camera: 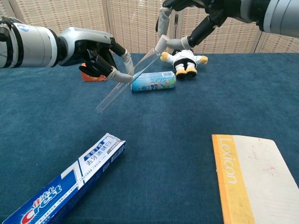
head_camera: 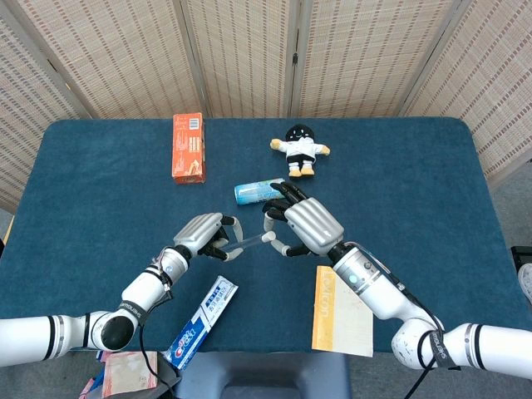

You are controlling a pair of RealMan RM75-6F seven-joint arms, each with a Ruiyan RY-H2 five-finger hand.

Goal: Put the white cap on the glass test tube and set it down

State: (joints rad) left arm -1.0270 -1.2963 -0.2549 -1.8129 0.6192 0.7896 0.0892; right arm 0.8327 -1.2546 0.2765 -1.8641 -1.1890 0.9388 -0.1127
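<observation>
The left hand (camera: 96, 53) pinches the glass test tube (camera: 122, 85) near its upper half, tilted above the table (head_camera: 416, 166), its clear body hard to trace from overhead. At the tube's raised mouth sits the white cap (camera: 160, 45), pinched by the right hand (head_camera: 306, 226). Whether the cap is fully seated, I cannot tell.

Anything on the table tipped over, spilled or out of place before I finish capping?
Only the small can stands out: it lies on its side near the plush doll, with no spill visible. The glass test tube is tilted in the left robot hand, and the right robot hand holds the white cap at its mouth.
</observation>
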